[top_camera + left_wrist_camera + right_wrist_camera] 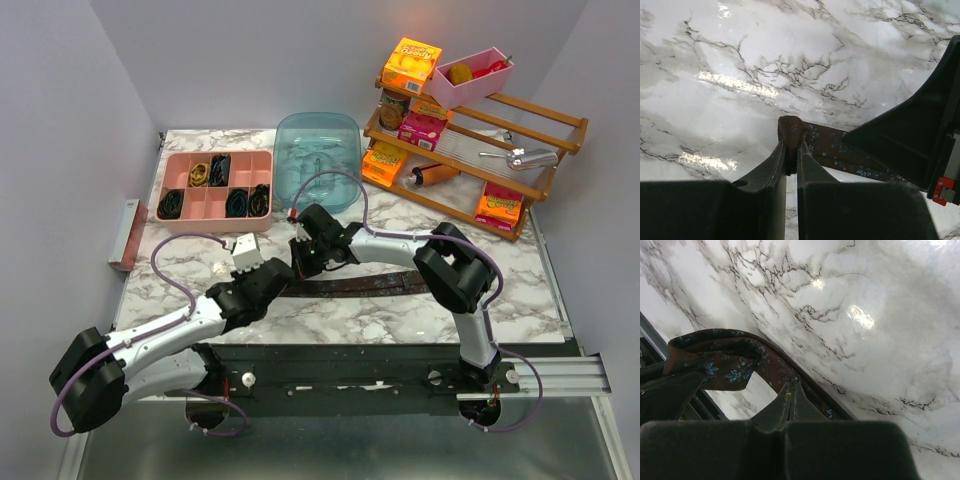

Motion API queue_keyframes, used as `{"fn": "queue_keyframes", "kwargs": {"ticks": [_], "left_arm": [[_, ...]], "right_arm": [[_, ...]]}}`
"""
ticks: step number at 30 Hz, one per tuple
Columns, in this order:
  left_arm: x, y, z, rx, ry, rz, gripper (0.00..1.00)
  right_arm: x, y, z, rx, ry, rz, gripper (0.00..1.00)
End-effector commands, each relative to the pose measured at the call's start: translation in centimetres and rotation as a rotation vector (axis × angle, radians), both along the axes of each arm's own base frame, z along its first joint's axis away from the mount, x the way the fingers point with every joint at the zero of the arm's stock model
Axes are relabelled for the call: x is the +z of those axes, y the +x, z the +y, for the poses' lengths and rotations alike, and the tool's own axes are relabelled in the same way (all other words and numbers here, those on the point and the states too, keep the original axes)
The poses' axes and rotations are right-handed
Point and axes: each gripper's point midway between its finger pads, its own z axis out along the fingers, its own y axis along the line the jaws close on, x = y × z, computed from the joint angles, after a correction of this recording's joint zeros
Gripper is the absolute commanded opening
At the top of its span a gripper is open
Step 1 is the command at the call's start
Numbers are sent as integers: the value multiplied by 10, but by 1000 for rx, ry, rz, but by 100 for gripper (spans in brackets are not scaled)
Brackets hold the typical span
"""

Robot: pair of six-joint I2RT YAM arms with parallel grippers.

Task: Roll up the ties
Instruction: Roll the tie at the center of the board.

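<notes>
My left gripper point(791, 150) pinches the end of the tie point(840, 150), which lies along the table point(790, 50). My right gripper point(790, 392) is closed on nothing, its tips on top of the flat tie just beside. I think I should turn the end over tightly, keeping both edges aligned.

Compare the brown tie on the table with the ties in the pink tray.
The brown tie lies stretched out on the table; the tray ties are coiled in the pink tray. The brown tie is pinched by the left pincer only; the tray ties sit untouched. Both are mostly dark.
</notes>
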Motion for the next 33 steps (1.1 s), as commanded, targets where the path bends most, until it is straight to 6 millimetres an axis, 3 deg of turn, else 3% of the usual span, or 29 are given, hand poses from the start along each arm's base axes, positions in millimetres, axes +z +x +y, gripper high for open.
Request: {"fn": "queue_keyframes", "kwargs": {"ticks": [1, 11, 20, 33], "left_arm": [[0, 4, 10, 70, -9, -51, 0], [13, -1, 26, 170, -142, -153, 0], [0, -6, 40, 206, -97, -139, 0], [14, 13, 25, 139, 39, -127, 0]], "right_arm": [[-21, -11, -9, 19, -56, 21, 0], [-32, -18, -15, 27, -79, 45, 0], [-25, -20, -12, 43, -62, 41, 0], [37, -7, -4, 30, 30, -57, 0]]}}
